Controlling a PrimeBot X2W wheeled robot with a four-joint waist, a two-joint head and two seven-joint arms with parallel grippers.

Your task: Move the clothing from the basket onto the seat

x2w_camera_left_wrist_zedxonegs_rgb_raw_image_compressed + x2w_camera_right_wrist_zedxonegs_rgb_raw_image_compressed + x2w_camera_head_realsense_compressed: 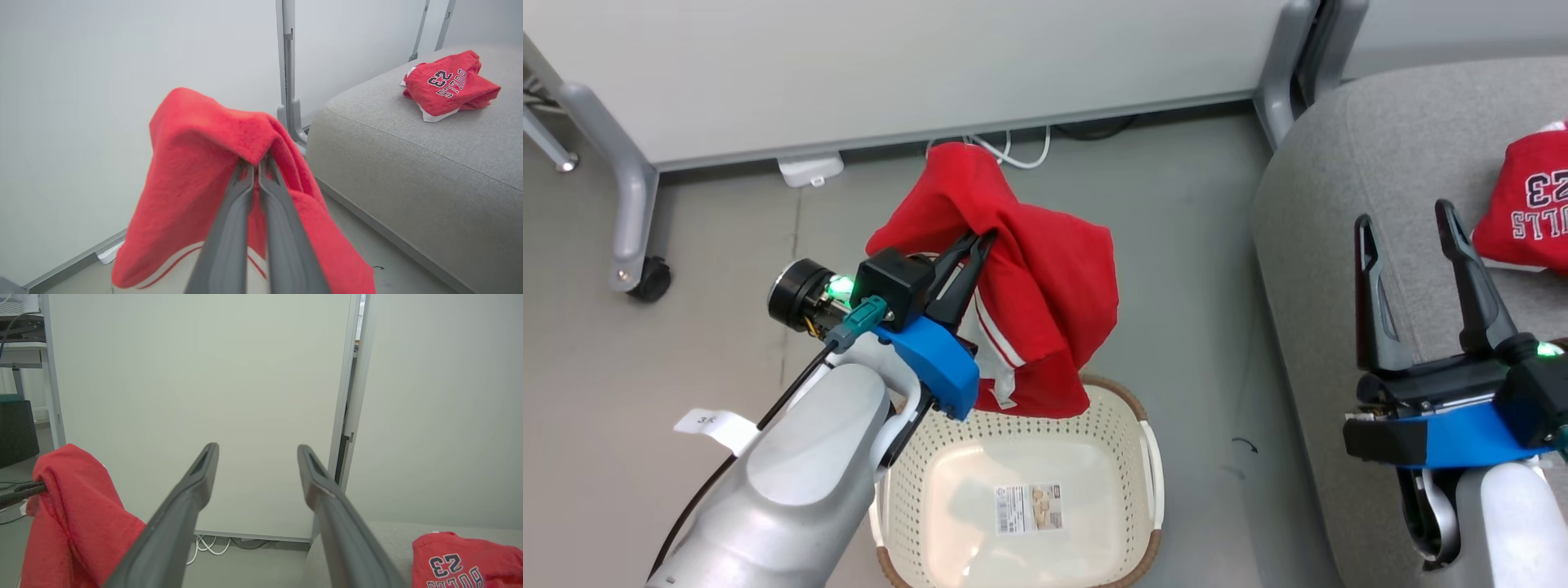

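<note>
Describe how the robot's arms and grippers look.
The left arm and right arm are pale silver-grey, with blue wrist brackets. The left gripper and right gripper have long dark tapering fingers. A black cable with teal plug follows the left arm.

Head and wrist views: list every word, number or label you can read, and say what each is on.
"BULLS": on the red jersey lying on the seat.
"23": same jersey, beside that word.
Sticker on the basket floor: print too small to read.
White tag by the left arm: handwritten mark, too blurred to be sure of.
Garment in the left gripper: no text visible.
</note>
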